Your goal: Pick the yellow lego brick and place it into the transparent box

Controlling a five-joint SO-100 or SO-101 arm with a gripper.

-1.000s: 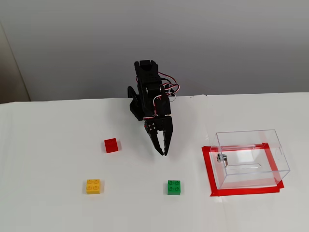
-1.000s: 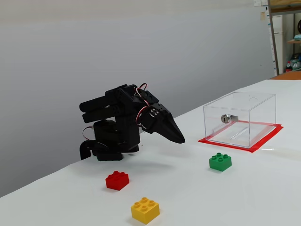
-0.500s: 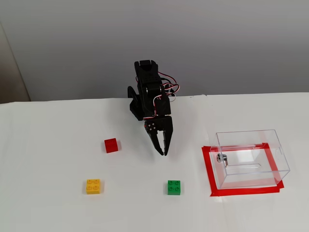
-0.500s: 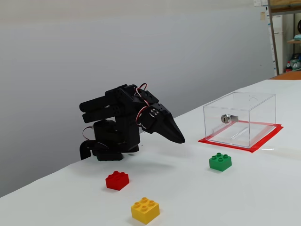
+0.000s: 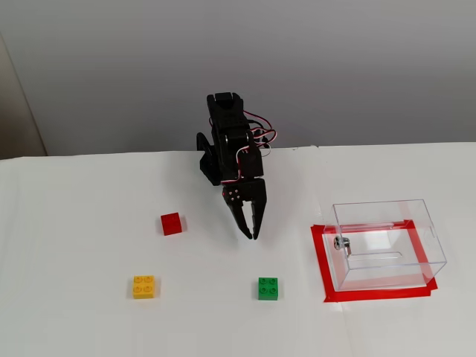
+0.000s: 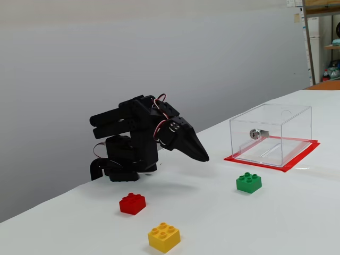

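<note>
White desk (image 5: 89,327) against a plain grey wall; arm moving, task under way.

The black two-finger gripper (image 5: 251,234) points down above the desk with its fingers together and holding nothing. The small square yellow lego brick with four studs (image 5: 144,286) sits on the desk, well apart from the gripper, toward the lower left in the higher fixed view, below the small red brick (image 5: 171,223). The green four-stud brick (image 5: 268,288) lies between it and the clear plastic rectangular box with a metal knob (image 5: 387,242), which stands inside a red tape outline (image 5: 321,260) on the right. Judged step: approach. The next move calls for swinging over the yellow brick, parting the fingers and descending squarely onto it.
</note>
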